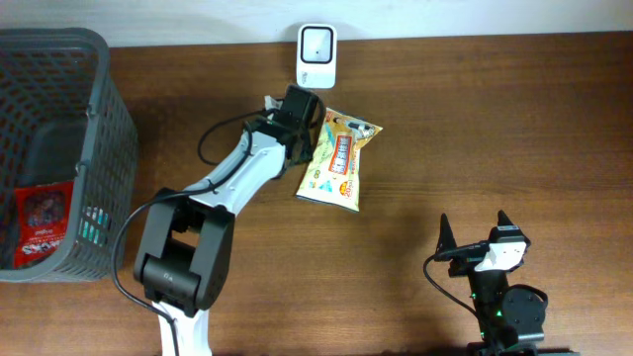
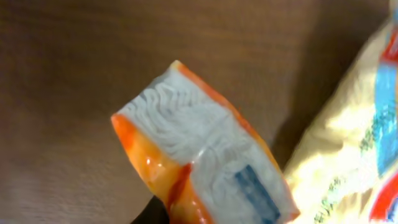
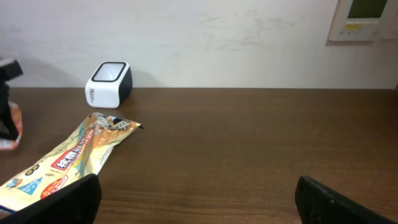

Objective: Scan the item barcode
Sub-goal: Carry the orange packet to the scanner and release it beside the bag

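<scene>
The item, a yellow snack packet (image 1: 339, 160) with red and blue print, lies flat on the wooden table just below the white barcode scanner (image 1: 316, 55). My left gripper (image 1: 305, 138) is at the packet's upper left edge. In the left wrist view a separate small orange and white packet (image 2: 205, 155) is in view and runs down to my jaws, which are almost hidden, so their grip does not show. The right wrist view has the packet (image 3: 68, 158) and scanner (image 3: 107, 83) far to its left. My right gripper (image 1: 473, 222) rests at the front right, open and empty.
A dark mesh basket (image 1: 109, 129) stands at the table's left end with a red packet (image 1: 45, 222) inside. A white wall runs behind the table, with a control panel (image 3: 364, 18) at the upper right.
</scene>
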Robot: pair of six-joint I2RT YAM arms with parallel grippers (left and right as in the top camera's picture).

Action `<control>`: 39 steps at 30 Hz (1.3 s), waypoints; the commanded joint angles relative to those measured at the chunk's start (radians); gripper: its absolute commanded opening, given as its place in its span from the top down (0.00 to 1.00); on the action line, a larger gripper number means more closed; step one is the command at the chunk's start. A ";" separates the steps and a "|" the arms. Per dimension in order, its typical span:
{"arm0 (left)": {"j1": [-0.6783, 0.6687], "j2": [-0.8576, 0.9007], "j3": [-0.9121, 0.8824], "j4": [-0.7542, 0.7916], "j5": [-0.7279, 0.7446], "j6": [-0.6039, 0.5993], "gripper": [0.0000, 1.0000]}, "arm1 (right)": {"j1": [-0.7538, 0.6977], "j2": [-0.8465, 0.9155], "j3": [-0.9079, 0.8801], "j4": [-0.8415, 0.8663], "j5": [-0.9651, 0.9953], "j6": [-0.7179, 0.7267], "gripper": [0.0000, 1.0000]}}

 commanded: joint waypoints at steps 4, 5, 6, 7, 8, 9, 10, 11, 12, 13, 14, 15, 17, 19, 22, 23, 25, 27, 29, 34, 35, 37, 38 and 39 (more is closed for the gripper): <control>-0.053 -0.008 -0.007 -0.002 0.307 -0.001 0.23 | -0.006 -0.007 -0.009 -0.003 -0.002 -0.003 0.01; -0.063 -0.008 -0.007 -0.002 0.312 -0.001 0.23 | -0.006 -0.007 -0.009 -0.003 -0.001 -0.003 0.01; -0.069 -0.008 -0.007 -0.002 0.311 -0.001 0.22 | -0.006 -0.007 -0.009 -0.003 -0.002 -0.003 0.02; -0.080 -0.008 -0.007 -0.002 0.310 -0.001 0.20 | -0.006 -0.007 -0.009 -0.003 -0.001 -0.003 0.01; -0.085 -0.008 -0.007 -0.002 0.310 0.000 0.18 | -0.006 -0.007 -0.009 -0.003 -0.001 -0.003 0.02; -0.089 -0.008 -0.007 -0.002 0.310 -0.001 0.19 | -0.006 -0.007 -0.009 -0.003 -0.001 -0.003 0.01; -0.093 -0.008 -0.007 -0.002 0.311 0.000 0.25 | -0.006 -0.007 -0.009 -0.003 -0.001 -0.003 0.02; -0.096 -0.008 -0.006 -0.002 0.315 0.000 0.25 | -0.006 -0.007 -0.009 -0.003 -0.001 -0.003 0.01; -0.100 -0.008 -0.007 -0.002 0.337 0.000 0.29 | -0.006 -0.007 -0.009 -0.003 -0.002 -0.003 0.02; -0.103 -0.008 -0.006 -0.002 0.356 0.000 0.30 | -0.006 -0.007 -0.009 -0.003 -0.001 -0.003 0.02; -0.108 -0.008 -0.007 -0.002 0.372 0.000 0.31 | -0.006 -0.007 -0.009 -0.003 -0.001 -0.003 0.01; -0.113 -0.008 -0.007 -0.005 0.378 0.000 0.31 | -0.006 -0.007 -0.009 -0.003 -0.002 -0.003 0.01; -0.125 -0.008 -0.007 0.000 0.371 0.000 0.31 | -0.006 -0.007 -0.009 -0.003 -0.001 -0.003 0.01; -0.147 0.000 -0.007 0.038 0.322 0.021 0.31 | -0.006 -0.007 -0.009 -0.003 -0.001 -0.003 0.01; -0.188 0.017 -0.007 0.119 0.318 0.064 0.30 | -0.006 -0.007 -0.009 -0.003 -0.001 -0.003 0.01; -0.206 0.022 -0.007 0.146 0.321 0.063 0.30 | -0.006 -0.007 -0.009 -0.003 -0.001 -0.003 0.02; -0.248 0.032 -0.007 0.185 0.321 0.064 0.30 | -0.006 -0.007 -0.009 -0.003 -0.001 -0.003 0.01; -0.280 0.041 -0.007 0.204 0.316 0.064 0.30 | -0.006 -0.007 -0.009 -0.003 -0.001 -0.003 0.01; -0.303 0.051 -0.007 0.212 0.312 0.064 0.30 | -0.006 -0.007 -0.009 -0.003 -0.001 -0.003 0.02; -0.316 0.042 0.066 0.174 0.308 0.196 0.43 | -0.006 -0.007 -0.009 -0.003 -0.001 -0.003 0.01; -0.312 0.033 0.112 0.135 0.289 0.218 0.44 | -0.006 -0.007 -0.009 -0.003 -0.002 -0.003 0.01; -0.301 0.016 0.192 0.060 0.183 0.222 0.44 | -0.006 -0.007 -0.009 -0.003 -0.001 -0.003 0.02; -0.292 0.010 0.235 0.022 0.089 0.221 0.44 | -0.006 -0.007 -0.009 -0.003 -0.001 -0.003 0.01; -0.284 0.009 0.264 -0.003 -0.007 0.221 0.43 | -0.006 -0.007 -0.009 -0.003 -0.001 -0.003 0.01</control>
